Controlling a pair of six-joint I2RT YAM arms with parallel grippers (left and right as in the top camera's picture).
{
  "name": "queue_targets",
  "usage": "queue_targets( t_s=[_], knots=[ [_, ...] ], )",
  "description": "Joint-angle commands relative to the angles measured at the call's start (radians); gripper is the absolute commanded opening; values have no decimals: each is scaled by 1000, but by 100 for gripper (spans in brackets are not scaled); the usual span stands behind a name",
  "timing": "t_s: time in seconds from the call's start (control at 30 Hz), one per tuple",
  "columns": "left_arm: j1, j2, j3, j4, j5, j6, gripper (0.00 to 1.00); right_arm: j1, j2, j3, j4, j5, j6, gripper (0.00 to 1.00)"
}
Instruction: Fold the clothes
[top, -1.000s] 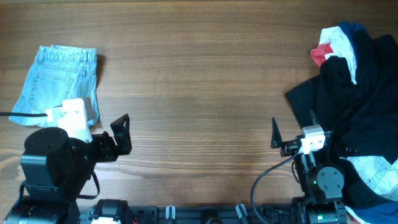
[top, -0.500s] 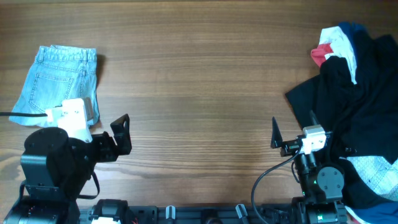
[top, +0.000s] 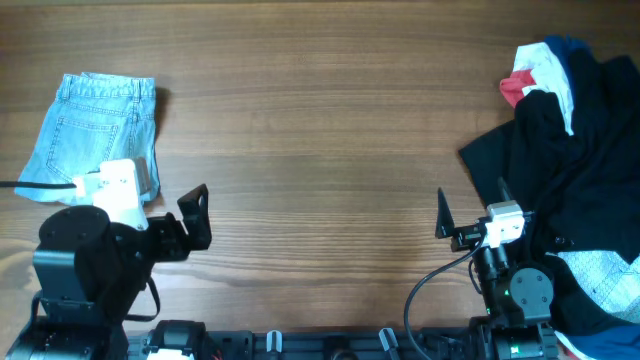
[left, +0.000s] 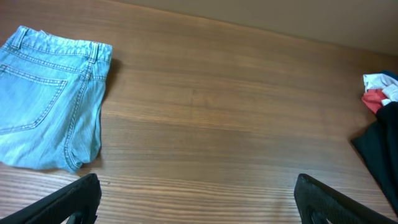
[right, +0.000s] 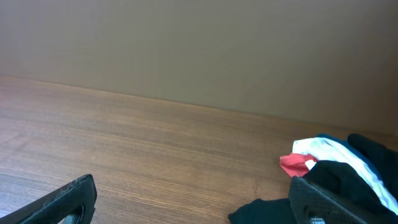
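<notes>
The left end effector (left: 198, 200) is released: its two fingers stand wide apart at the bottom corners of the left wrist view, with nothing between them. It hangs near the front edge of the table (top: 320, 120), toward the front-left corner.

Beyond it, beside the left edge, lie the jeans (top: 95, 130) — pale-blue faded denim, lying flat in a compact rectangle. The waistband faces the far edge, and a stitched back pocket faces up. The end effector and the jeans are apart.

The middle of the table is bare wood.

The right end effector (right: 196, 205) is likewise released, with fingers spread wide and nothing held. It hangs near the front edge, toward the front-right corner, just beside the pile of clothes (top: 570, 170).

That pile lies along the right edge, unfolded. A large black garment (top: 545, 160) makes up most of it. At its far end — toward the far-right corner — a red piece (top: 514, 90), a white piece (top: 550, 66) and a navy piece (top: 566, 44) show. A pale patterned fabric (top: 600, 280) lies at the front-right corner.
</notes>
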Motion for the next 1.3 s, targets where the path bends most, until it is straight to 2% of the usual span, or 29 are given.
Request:
queue_targets(
  t_s=[0.0, 0.1, 0.3, 0.43, 0.63, 0.83, 0.97, 1.03, 1.17, 1.27],
  knots=[
    [3, -55, -9, -49, -22, -2, 100, -5, -9, -1, 4, 9, 14, 100],
    [3, -140, -51, -104, -49, 2, 100, -5, -9, -1, 4, 9, 14, 100],
    [11, -378, -318, -21, -93, 2, 100, -5, -9, -1, 4, 9, 14, 100],
    [17, -537, -546, 190, -92, 1, 100, -5, -9, -1, 4, 9, 14, 100],
    [17, -670, -801, 519, -68, 2, 100, -5, -9, -1, 4, 9, 14, 100],
    [18, -683, -1019, 955, -59, 4, 100, -5, -9, -1, 4, 9, 14, 100],
    [22, -683, -1140, 1232, 22, 112, 100, -5, -9, -1, 4, 9, 14, 100],
    [30, -683, -1159, 1210, 48, 115, 100, -5, -9, -1, 4, 9, 14, 100],
    [37, -683, -1159, 1020, 64, 69, 100, -5, -9, -1, 4, 9, 14, 100],
    [37, -683, -1159, 1027, 72, 17, 100, -5, -9, -1, 4, 9, 14, 100]
  ],
)
